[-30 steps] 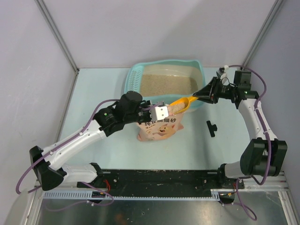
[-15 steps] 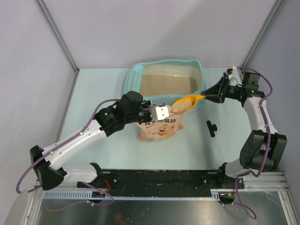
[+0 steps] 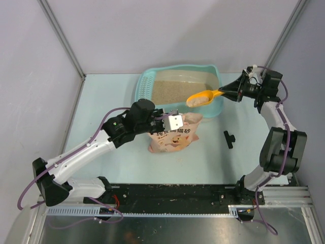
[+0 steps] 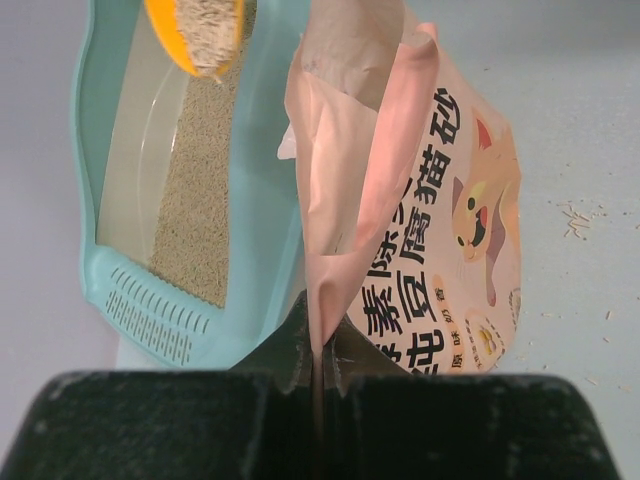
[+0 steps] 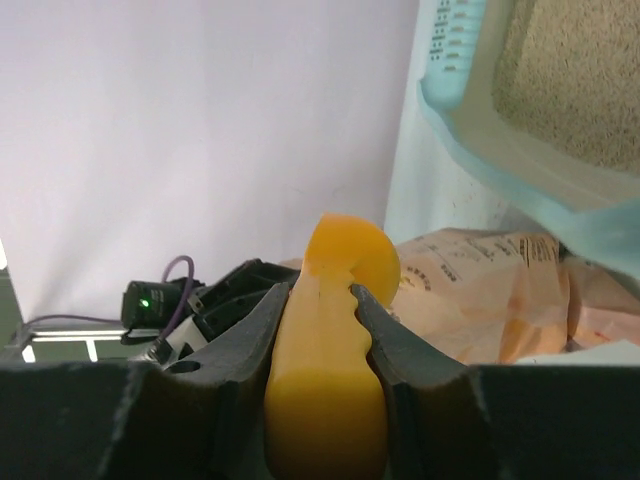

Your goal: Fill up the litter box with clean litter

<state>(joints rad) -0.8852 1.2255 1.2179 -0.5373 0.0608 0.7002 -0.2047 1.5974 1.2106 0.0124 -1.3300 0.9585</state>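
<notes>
Overhead, the right claw [image 3: 226,92] pinches the handle of an orange scoop [image 3: 200,98] heaped with granules, holding it above the right end of the teal litter box [image 3: 146,87] at upper centre of the frame, where clean litter [image 3: 180,90] already covers much of the floor. The left claw [image 3: 172,122] is clamped on the top edge of a pink bag [image 3: 175,138] that stands on the table [image 3: 111,96] against the box's near wall. The load sits close to the near rim, so an early tilt or a jolt would likely shed granules onto the bag or the table. The bag, gripped only by a thin fold, could slip free and slump. Only the left wrist view shows that fold caught between the fingers, along with stray flecks on the table at the right of its frame. The right wrist view confirms the fingers are tight around the handle but hides the scoop's load, which shows only in the top and left wrist views.
</notes>
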